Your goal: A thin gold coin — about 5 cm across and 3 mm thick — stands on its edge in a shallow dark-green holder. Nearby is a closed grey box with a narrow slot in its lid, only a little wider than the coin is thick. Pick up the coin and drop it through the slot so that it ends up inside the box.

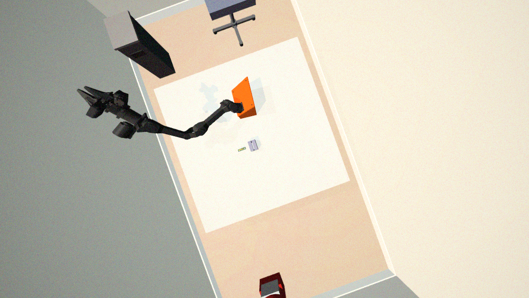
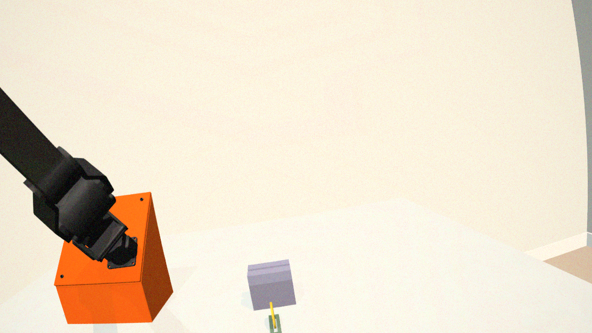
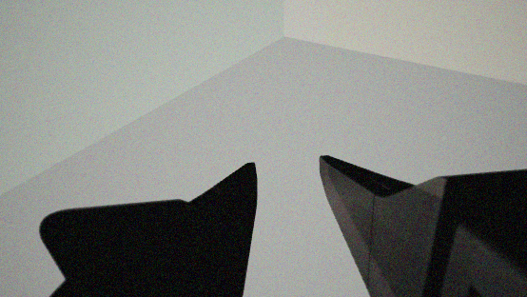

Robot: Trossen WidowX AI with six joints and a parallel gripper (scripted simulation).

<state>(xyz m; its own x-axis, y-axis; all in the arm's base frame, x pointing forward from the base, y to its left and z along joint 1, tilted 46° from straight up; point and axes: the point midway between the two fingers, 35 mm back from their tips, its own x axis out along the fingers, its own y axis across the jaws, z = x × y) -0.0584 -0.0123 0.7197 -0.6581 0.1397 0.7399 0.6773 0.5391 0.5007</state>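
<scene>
The gold coin (image 2: 272,311) stands on edge in the dark-green holder (image 2: 271,322), low in the exterior view. In the top view the holder (image 1: 241,149) is small, beside the box. The grey box (image 1: 253,145) (image 2: 272,291) is closed, with a narrow slot in its lid. My gripper (image 3: 287,168) (image 1: 81,88) is partly open with nothing between its fingers. It is raised high and far from the coin, holder and box, to the left in the top view, and out of the exterior view. The wrist view shows only walls and ceiling beyond the fingers.
The arm's base stands on an orange block (image 1: 244,92) (image 2: 103,304), near the box. A dark cabinet (image 1: 148,51) and a stand with a blue-grey top (image 1: 231,6) are at the back. A red object (image 1: 263,280) is at the lower edge of the top view.
</scene>
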